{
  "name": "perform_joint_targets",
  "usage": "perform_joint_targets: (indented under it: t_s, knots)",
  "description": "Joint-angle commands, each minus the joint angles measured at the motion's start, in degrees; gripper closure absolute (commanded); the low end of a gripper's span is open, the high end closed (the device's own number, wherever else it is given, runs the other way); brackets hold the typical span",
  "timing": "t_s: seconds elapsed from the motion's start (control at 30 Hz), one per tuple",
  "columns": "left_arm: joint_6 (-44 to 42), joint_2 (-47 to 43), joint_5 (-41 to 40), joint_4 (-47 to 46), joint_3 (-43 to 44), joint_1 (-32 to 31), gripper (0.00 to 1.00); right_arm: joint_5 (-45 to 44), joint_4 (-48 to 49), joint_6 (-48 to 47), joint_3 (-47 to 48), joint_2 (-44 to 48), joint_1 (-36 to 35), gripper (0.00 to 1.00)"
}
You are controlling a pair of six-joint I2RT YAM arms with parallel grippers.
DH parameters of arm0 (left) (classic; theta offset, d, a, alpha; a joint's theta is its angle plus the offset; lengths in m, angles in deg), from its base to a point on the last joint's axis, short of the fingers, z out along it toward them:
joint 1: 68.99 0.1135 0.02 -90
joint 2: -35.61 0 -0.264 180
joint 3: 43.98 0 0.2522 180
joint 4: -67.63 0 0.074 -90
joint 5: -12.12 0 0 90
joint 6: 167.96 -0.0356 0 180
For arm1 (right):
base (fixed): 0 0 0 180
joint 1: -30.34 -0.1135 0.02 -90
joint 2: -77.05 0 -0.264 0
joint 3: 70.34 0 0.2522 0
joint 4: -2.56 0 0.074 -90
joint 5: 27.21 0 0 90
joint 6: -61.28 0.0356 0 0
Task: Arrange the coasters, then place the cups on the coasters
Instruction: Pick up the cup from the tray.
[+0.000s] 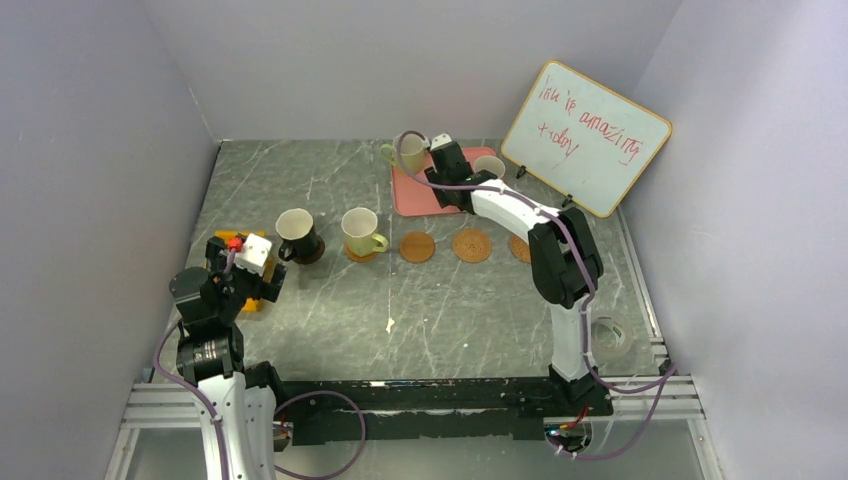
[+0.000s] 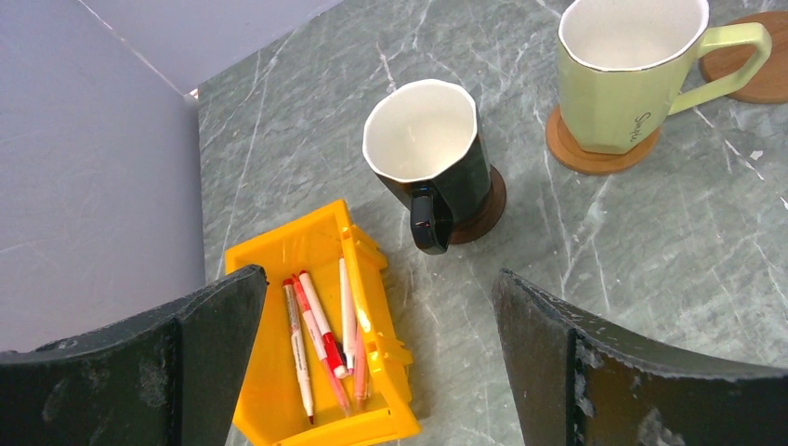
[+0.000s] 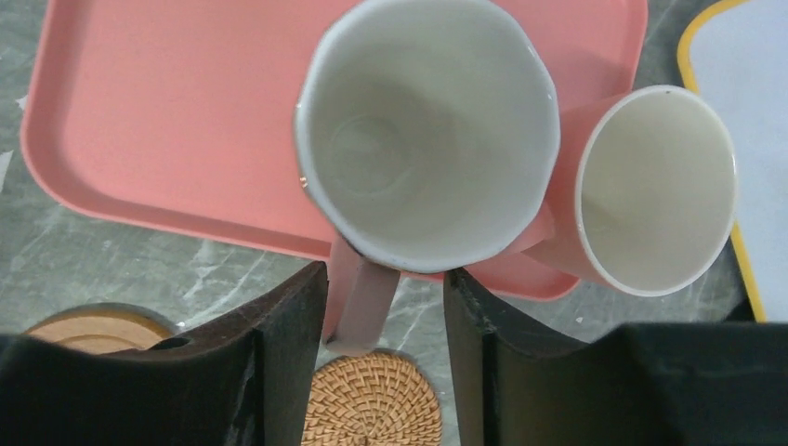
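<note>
Grey marbled table [image 1: 450, 310] lies under both arms. The right fingers [image 3: 279, 353] stand half closed on either side of the handle [image 3: 361, 302] of a pink mug [image 3: 427, 130]. One finger seems to touch the handle, but I cannot tell whether they truly grip it. That mug stands at the near edge of the pink tray [image 3: 167, 102], with a second pink mug [image 3: 655, 186] just beside it on the same tray. A woven coaster [image 3: 372, 400] lies on the table right below the handle.

The left fingers [image 2: 214, 325] are spread wide and hold nothing. They hover over a yellow bin [image 2: 307, 242] that holds several pens [image 2: 316, 334]. Just beyond the bin, a dark mug [image 2: 427, 149] sits on a dark brown coaster [image 2: 488, 209]. Near it, a green mug [image 2: 623, 84] sits on a tan coaster [image 2: 576, 153].
</note>
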Motion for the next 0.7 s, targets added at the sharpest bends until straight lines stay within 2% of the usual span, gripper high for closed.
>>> perform_joint_targets:
  t_s: [0.0, 0.07, 0.13, 0.67]
  knots:
    - [-0.5, -0.66, 1.33, -0.29, -0.07, 0.44, 0.04, 4.62, -0.72, 3.2, 0.55, 2.83, 3.16, 0.51]
    - [-0.51, -0.68, 1.33, -0.28, -0.07, 0.44, 0.04, 5.58, 0.07, 3.52, -0.17, 3.31, 3.93, 0.57]
    - [-0.49, -0.67, 1.28, -0.33, -0.07, 0.44, 0.04, 6.0, 1.05, 3.77, -0.94, 3.91, 4.37, 0.58]
    - [-0.54, -0.93, 1.57, -0.24, -0.07, 0.78, 0.04, 9.69, 10.2, -0.44, -6.29, 5.45, 4.42, 0.54]
